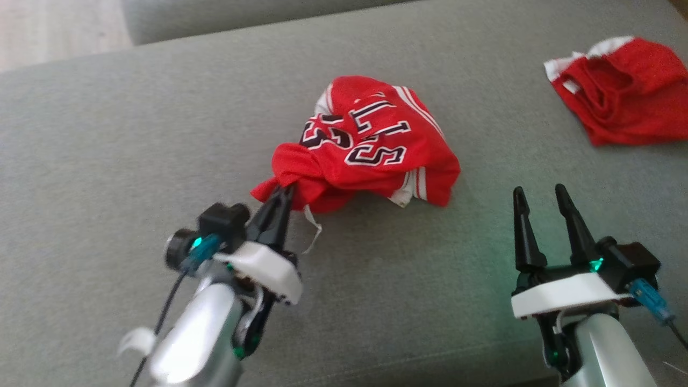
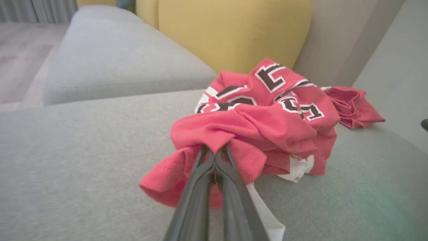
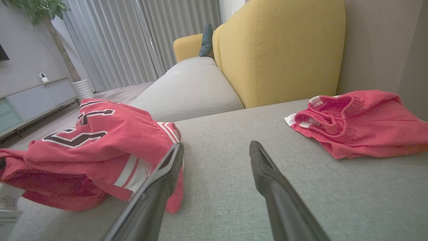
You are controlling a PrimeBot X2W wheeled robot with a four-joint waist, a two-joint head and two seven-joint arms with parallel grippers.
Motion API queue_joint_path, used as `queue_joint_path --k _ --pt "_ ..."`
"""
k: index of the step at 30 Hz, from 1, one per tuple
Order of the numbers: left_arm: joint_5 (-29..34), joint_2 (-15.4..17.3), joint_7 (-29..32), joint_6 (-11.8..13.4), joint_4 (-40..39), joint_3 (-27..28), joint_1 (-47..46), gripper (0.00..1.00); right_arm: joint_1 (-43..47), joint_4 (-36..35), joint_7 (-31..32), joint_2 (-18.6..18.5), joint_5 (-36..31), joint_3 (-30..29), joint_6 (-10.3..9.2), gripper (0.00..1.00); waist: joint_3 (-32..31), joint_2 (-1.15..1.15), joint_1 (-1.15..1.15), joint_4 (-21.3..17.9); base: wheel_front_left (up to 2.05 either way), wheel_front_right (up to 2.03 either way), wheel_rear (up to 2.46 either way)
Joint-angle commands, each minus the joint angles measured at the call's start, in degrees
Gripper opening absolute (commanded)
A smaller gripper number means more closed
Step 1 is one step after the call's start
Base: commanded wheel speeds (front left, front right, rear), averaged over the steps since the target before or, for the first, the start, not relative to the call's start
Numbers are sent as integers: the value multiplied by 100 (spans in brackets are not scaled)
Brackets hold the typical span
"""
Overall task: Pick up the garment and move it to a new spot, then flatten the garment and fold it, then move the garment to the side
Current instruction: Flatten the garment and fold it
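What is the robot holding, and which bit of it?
The left tool pinches the red jersey by a bunched fold at its near edge. The right tool holds nothing.

The fingertips of the left pincer (image 2: 215, 151) are buried in a fold of the red jersey (image 2: 267, 113), so the tips themselves are covered. Its black letters (image 1: 376, 153) are crumpled and only partly readable. The second red garment (image 1: 623, 91) is cut by the right edge. The left forearm (image 1: 199, 333) looks blurred.
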Motion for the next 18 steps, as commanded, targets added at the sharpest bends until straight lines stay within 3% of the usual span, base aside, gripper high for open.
queue_joint_path --k 1,7,8,13,18 --pt "67 260 -69 63 -537 322 144 0 -61 -165 -62 -23 -3 87 37 100 -192 0 0 224 0 0 0" --pt "148 808 -70 284 -1410 708 625 0 9 -159 -62 -23 -7 32 37 100 -317 0 0 469 0 0 0" --pt "137 1034 -65 403 -1705 901 791 0 21 -167 -63 -23 -5 30 37 100 -322 0 0 534 0 0 0" --pt "45 1573 129 756 -2201 1465 1151 0 -13 -166 -63 -23 -11 61 37 100 -209 0 0 609 0 0 0" --pt "-60 1715 170 1006 -1957 1770 1409 0 -84 -134 -63 -23 -44 68 37 100 -72 0 0 555 0 0 0"
